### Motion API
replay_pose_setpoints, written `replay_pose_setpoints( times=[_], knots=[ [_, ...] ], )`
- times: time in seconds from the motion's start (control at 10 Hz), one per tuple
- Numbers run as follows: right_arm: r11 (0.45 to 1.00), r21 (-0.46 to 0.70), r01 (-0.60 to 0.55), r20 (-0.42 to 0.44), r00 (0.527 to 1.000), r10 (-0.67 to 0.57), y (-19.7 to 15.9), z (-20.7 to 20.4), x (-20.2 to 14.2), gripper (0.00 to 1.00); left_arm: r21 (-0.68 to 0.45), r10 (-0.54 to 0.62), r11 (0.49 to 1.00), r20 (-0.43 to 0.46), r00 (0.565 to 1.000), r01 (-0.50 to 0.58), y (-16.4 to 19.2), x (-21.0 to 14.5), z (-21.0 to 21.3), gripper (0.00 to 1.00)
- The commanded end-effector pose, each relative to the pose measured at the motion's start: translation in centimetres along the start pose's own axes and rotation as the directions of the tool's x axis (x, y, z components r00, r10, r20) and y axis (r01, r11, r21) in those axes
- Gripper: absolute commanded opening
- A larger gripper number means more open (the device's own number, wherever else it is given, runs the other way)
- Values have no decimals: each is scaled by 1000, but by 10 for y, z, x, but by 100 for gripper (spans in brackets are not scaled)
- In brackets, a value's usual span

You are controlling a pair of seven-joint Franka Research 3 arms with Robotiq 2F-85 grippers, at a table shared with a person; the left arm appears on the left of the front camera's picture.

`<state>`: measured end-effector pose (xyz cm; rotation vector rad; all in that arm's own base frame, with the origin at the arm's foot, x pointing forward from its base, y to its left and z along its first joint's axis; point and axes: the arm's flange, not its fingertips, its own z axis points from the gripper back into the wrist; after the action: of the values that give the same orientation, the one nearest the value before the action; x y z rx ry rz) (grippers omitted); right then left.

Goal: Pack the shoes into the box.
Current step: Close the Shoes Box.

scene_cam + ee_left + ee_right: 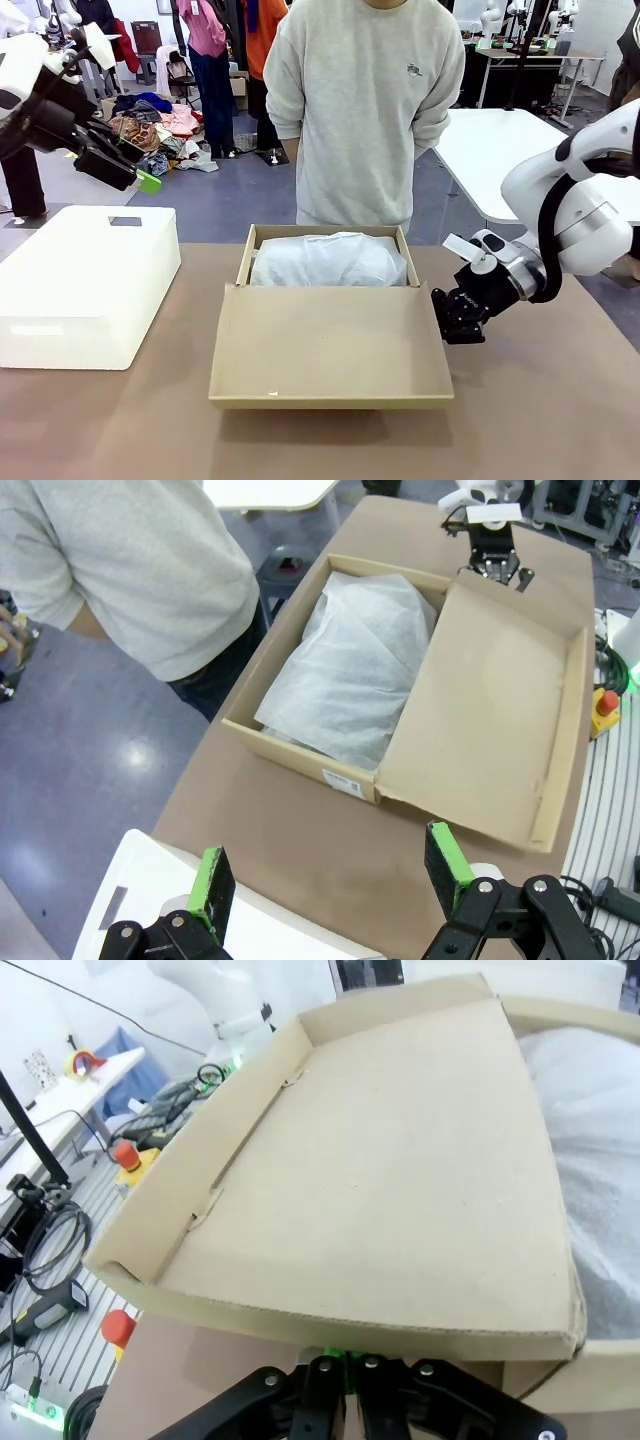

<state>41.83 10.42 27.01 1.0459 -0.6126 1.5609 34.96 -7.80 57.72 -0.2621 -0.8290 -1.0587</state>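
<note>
box (330, 335) sits open mid-table (540, 420), white tissue paper (325, 262) inside, flap lid lying toward the robot. right fingers (462, 325) pressed together just beside the lid's edge. left fingers (335, 872) spread apart, raised above the white bin (85, 285).

bright, even overhead room light, no hard shadows. soft shadow under the front edge of the brown cardboard box's open flap lid (330, 345) on the tan table (540, 420). white tissue paper (355, 670) light grey with visible folds in the wrist views. glossy grey floor (130, 755) shows a ceiling-light glare spot. wrist views bend toward the edges; close black gripper fingers (345, 1400) fairly sharp.
</note>
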Motion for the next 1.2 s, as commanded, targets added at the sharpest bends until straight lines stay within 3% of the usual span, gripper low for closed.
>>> replay_pose_setpoints(
  times=[0.0,0.7,1.1],
  knots=[
    [999,-17,-42,83,996,43,12,5,0,0,-14,-12,1000,16,1000,12,1,-1,0,100],
    [993,-78,-94,277,954,112,15,25,8,0,-14,-12,1000,16,1000,12,1,-1,0,100],
    [985,-138,-101,316,938,141,5,39,20,0,-14,-12,1000,16,1000,12,1,-1,0,100]
  ],
)
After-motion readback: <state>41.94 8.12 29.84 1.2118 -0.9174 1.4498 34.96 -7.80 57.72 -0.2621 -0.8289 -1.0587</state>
